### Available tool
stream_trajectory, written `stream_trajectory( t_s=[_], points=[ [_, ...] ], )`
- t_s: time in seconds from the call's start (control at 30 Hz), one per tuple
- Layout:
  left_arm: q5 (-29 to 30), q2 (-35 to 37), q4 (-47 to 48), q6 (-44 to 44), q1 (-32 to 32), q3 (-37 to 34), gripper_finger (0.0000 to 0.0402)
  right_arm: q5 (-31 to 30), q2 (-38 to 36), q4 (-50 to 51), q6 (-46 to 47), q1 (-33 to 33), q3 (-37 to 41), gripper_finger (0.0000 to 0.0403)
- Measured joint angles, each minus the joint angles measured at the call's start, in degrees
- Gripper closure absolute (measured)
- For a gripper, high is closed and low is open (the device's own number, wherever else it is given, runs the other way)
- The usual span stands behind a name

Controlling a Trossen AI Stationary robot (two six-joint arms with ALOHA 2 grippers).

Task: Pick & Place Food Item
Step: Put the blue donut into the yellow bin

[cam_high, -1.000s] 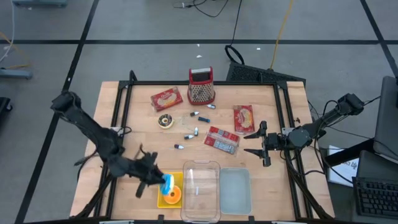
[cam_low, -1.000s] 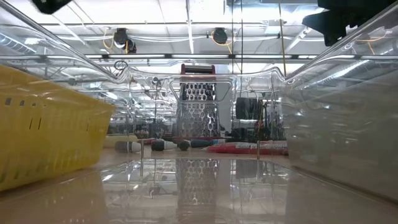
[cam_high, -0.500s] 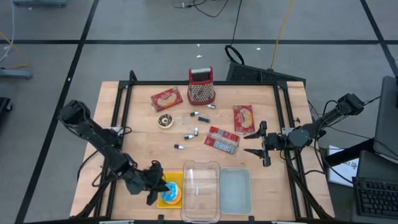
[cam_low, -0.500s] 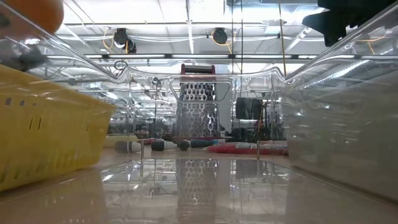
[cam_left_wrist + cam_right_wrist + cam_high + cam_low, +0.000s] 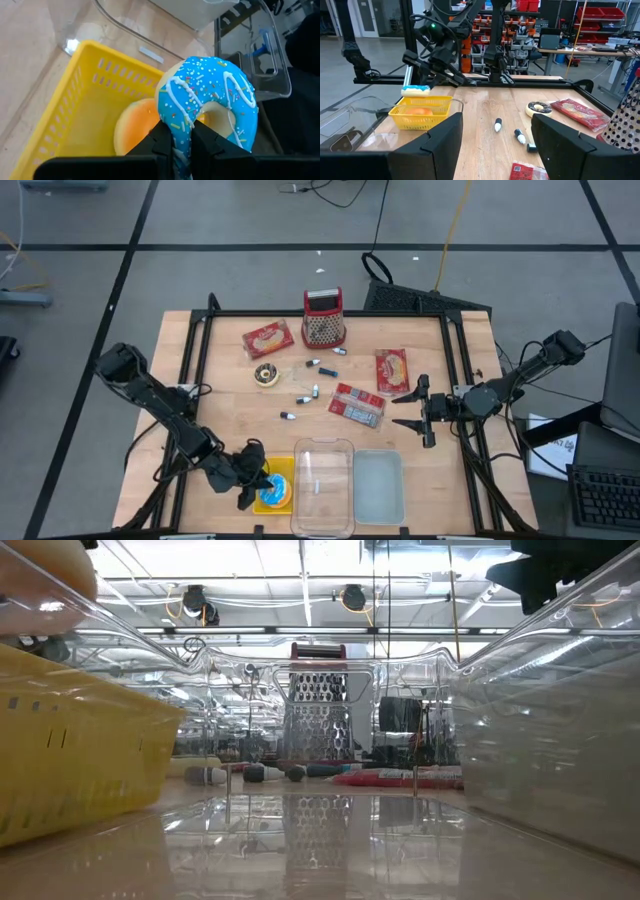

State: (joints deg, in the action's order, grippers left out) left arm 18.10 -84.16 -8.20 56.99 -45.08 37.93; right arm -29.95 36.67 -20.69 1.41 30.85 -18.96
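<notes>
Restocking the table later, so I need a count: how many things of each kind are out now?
Donuts: 3
Snack packets: 3
Markers: 6
Grater: 1
Yellow basket: 1
Clear bins: 2
Total: 16

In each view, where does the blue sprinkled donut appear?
High view: blue sprinkled donut, bottom left of centre, over the yellow basket.
Low view: not identifiable.
Left wrist view: centre, pinched by left gripper.
Right wrist view: left of centre.
Shared landmark: the yellow basket.

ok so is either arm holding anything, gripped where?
Left gripper pinches the blue frosted donut by its ring edge, over the yellow basket. Right gripper is open, holding nothing.
</notes>
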Motion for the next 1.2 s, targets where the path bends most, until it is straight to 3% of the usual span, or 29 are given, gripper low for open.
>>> stream_trajectory(
  t_s=[0.4,0.57,1.0,1.2],
  points=[
    [0.21,0.00,2.03,-3.30,1.10,0.00,0.0364,0.00,-0.01,-0.02,-0.09,0.00,0.00,0.0177],
    [-4.64,0.00,2.04,-2.78,1.93,0.00,0.0364,-0.02,-0.01,-0.02,0.04,0.00,0.00,0.0177],
    [-4.60,0.00,2.41,-4.58,3.23,0.00,0.0364,-0.02,0.00,-0.02,0.07,0.00,0.00,0.0177],
    [-7.67,-2.96,1.79,-3.78,4.05,0.00,0.0364,-0.02,0.01,-0.02,0.07,0.00,0.00,0.0177]
  ],
)
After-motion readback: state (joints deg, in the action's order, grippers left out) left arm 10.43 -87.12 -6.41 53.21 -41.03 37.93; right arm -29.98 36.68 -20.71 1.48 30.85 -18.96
